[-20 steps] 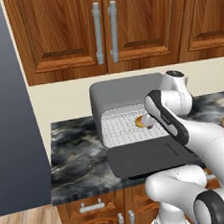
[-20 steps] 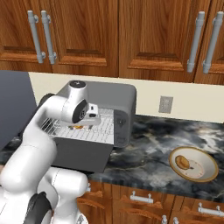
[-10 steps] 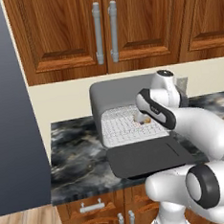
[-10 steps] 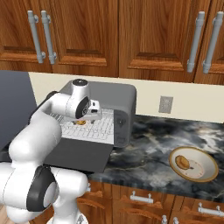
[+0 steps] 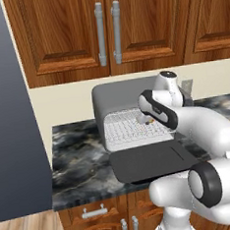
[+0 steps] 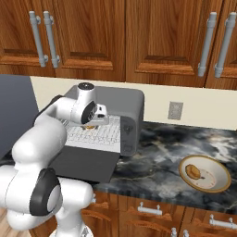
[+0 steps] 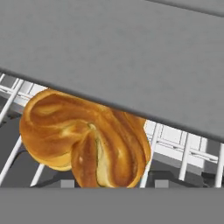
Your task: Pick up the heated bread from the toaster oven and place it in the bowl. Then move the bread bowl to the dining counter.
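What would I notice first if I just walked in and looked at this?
Probably the golden-brown bread, big and close in the hand view, lying on the white wire rack. Next, the white robot arm reaching into the grey toaster oven, whose dark door lies folded down. Off to the right, a tan bowl sits on the marbled counter.

My arm (image 5: 207,128) is glossy white, built of thick rounded segments with dark grey bands at the joints. A white round cap tops the wrist, and a white pedestal carries it all.
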Robot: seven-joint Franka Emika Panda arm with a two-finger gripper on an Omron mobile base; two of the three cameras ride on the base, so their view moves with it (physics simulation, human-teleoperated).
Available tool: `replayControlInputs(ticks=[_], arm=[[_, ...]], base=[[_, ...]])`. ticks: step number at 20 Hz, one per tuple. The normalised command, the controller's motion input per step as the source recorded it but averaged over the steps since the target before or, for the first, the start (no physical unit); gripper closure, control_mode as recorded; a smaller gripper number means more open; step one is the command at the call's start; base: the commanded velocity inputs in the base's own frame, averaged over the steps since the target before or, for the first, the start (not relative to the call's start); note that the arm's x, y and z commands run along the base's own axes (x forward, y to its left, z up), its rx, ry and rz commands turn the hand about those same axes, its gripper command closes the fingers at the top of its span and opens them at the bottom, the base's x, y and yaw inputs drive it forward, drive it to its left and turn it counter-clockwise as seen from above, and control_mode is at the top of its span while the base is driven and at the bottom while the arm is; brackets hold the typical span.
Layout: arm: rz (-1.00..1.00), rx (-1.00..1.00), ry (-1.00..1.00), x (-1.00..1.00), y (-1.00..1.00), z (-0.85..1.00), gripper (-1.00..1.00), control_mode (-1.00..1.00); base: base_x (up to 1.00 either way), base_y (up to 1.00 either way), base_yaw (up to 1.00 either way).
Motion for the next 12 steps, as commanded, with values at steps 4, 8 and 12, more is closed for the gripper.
replayControlInputs(ticks=[4,8,12], arm=[[0.00,0.00,0.00,-0.02,0.00,0.00,1.00,-1.00],[0.00,0.00,0.00,-0.47,0.00,0.02,1.00,-1.00],[0.00,0.00,0.00,-0.94,-0.09,0.15,1.00,-1.00]], base=[[0.00,0.00,0.00],[0.00,0.00,0.00],[0.00,0.00,0.00]])
